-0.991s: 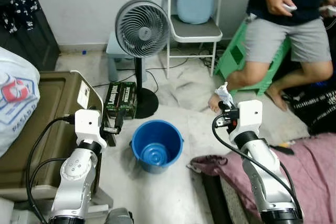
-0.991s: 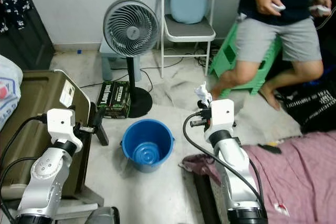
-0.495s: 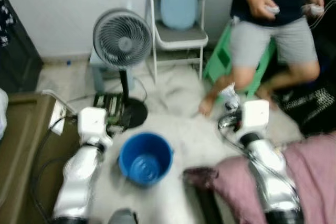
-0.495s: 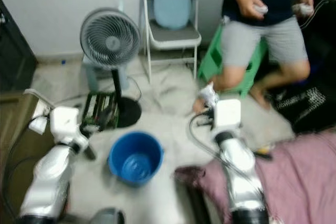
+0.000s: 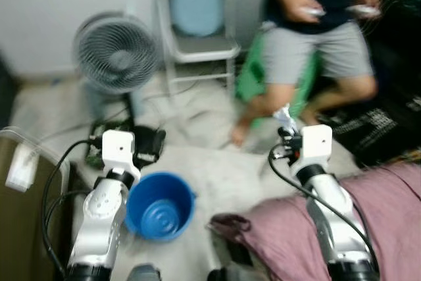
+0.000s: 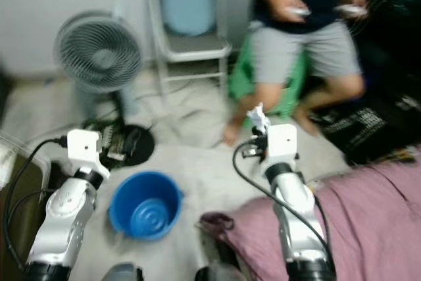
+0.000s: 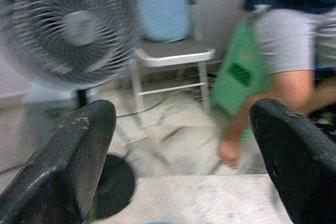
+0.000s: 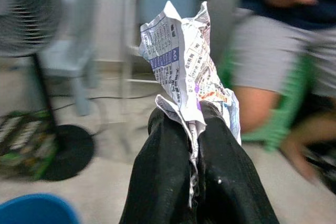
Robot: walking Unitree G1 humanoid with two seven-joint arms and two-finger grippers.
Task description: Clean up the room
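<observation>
Your R gripper (image 8: 194,129) clamps crumpled paper (image 8: 184,56), long axis upright, pointing up; L gripper (image 7: 184,145), 2 fingers apart, near blue bucket (image 5: 158,205).

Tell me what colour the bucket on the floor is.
Blue. The bucket shows best in the left eye view, on the floor beside the left arm.

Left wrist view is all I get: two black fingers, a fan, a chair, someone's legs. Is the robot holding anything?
Observer: Not in that hand. The right gripper is shut on a crumpled printed paper.
Operator: Is there anywhere to drop it?
Observer: A blue bucket stands on the floor between the arms, nearer the left one.
Operator: What else is lying around?
Observer: A pink cloth is spread under the right arm.
</observation>
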